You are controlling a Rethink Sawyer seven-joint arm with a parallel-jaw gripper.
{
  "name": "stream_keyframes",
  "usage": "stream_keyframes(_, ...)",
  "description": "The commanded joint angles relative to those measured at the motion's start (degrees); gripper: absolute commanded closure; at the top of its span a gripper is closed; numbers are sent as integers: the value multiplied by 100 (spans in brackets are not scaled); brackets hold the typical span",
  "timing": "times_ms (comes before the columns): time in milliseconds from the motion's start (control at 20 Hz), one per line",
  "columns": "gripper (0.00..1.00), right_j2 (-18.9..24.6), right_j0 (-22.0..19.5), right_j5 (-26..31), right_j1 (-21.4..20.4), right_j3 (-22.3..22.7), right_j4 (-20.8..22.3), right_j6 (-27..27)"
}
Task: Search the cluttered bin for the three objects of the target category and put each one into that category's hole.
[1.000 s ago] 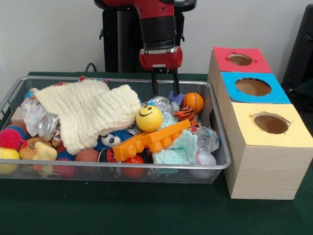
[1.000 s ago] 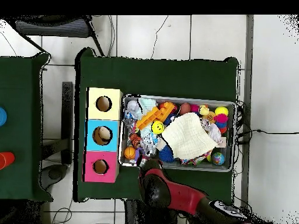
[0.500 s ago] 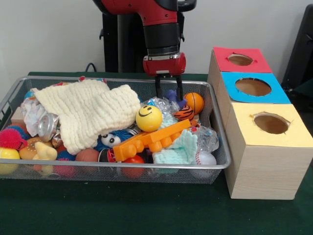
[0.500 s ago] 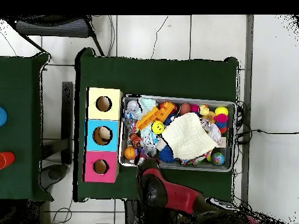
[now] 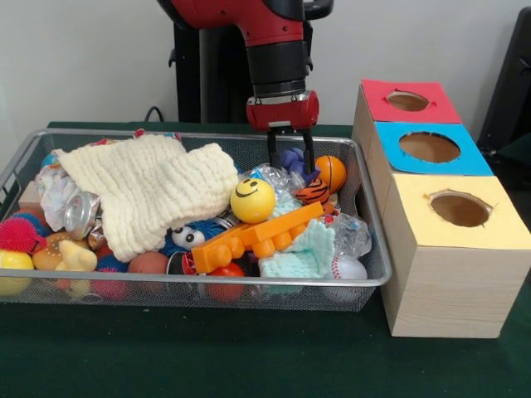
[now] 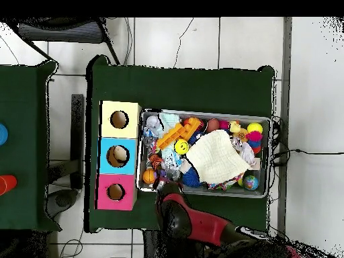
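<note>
A: Gripper (image 5: 289, 157)?
B: Fingers were wide open, around a purple toy (image 5: 292, 161), down inside the wire bin (image 5: 375, 274).
A: Around it?
B: Mini basketball (image 5: 329, 173) just beside it, tiger-striped ball (image 5: 313, 192) below, smiley ball (image 5: 252, 200) lower on its other side. Red hole (image 5: 407, 101) off to the basketball side.
A: Any writing?
B: None readable.

Front camera low, close, overhead straight down, far, both showing bin (image 5: 369, 278) (image 6: 269, 121)

Wire-mesh metal bin (image 5: 365, 280), knitted cream cloth (image 5: 149, 192), pale wooden boxes (image 5: 448, 290)
</note>
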State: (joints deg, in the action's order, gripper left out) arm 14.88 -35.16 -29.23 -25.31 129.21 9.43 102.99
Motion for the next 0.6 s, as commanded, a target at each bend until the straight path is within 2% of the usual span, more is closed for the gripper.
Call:
stream_keyframes(50, 0, 626, -254, 3, 85, -359, 48, 1473)
stream_keyframes(250, 0, 811, -523, 425, -199, -157, 17, 1384)
stream_keyframes(450, 0, 928, -686, 615, -159, -184, -105, 1363)
stream_keyframes(600, 0, 989, -857, 698, -314, -97, -194, 1417)
